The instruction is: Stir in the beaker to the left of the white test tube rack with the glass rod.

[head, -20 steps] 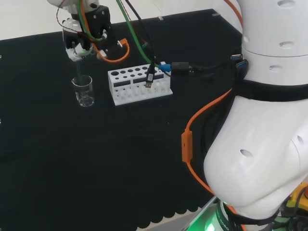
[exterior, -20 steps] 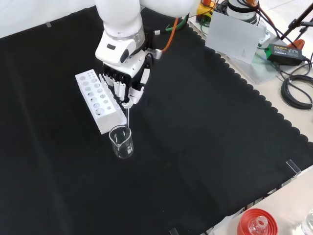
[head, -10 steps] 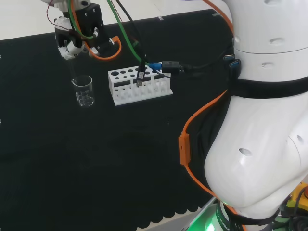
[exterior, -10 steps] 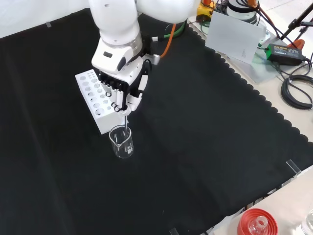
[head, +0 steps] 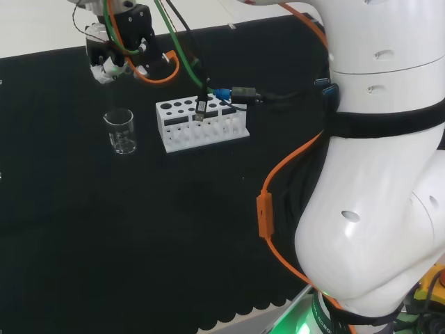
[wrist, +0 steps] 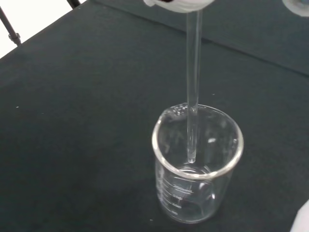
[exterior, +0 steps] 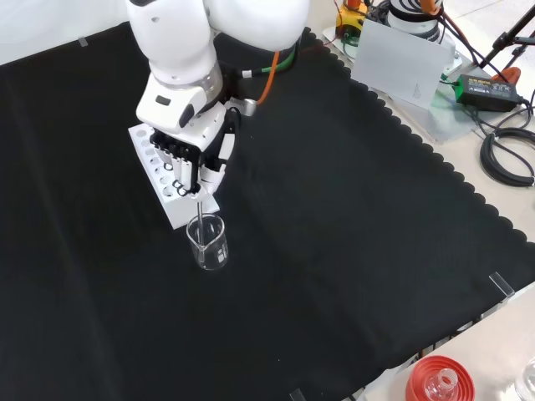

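head: behind arm | front: opposite, looking down | wrist: close | shared: beaker (head: 121,131)

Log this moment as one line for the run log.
hand: shut on glass rod | rod tip: inside beaker | beaker: upright beside white test tube rack

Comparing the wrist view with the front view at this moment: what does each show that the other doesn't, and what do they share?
Wrist view alone: the glass rod's lower end hangs inside the beaker, above its floor, and printed marks run down the beaker's wall.

Front view alone: the hand, fingers curled round the rod's top; the white test tube rack right behind the beaker; a red ribbed stand at the bench's edge.

Both: the rod passing down through the mouth of the upright beaker on the black cloth.
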Tool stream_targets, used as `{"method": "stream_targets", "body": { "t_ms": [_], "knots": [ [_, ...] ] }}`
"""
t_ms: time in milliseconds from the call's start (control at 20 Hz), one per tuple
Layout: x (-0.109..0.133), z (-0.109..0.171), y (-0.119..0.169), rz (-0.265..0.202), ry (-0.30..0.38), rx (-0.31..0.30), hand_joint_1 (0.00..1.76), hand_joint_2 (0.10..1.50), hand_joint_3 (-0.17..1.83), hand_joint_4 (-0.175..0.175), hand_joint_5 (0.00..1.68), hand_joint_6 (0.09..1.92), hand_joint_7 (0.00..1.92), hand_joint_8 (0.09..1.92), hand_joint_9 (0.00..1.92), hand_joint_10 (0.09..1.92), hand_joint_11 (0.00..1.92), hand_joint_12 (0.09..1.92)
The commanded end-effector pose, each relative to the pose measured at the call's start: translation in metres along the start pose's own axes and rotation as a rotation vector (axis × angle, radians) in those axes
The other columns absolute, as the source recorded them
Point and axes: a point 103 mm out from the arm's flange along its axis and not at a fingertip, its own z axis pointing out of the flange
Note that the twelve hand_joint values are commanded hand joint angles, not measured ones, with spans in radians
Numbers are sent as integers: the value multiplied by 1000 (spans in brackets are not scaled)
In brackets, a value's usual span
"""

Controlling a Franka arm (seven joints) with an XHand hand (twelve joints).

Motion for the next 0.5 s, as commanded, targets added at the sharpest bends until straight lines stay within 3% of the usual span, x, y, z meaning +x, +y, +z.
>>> {"method": "stream_targets", "body": {
  "t_ms": [50, 400, 500],
  "knots": [
    [-13, 8, -7, 20, -10, 18, 1313, 1073, -175, -175, 1243, 566, 1294, 577, 1785, 401, 1627, 691],
    [-21, 3, -25, 36, 2, 2, 1312, 1073, -175, -175, 1243, 567, 1293, 578, 1786, 401, 1627, 691],
    [-14, 3, -16, 39, 1, 20, 1312, 1073, -175, -175, 1242, 567, 1293, 579, 1786, 401, 1627, 691]
  ]
}}
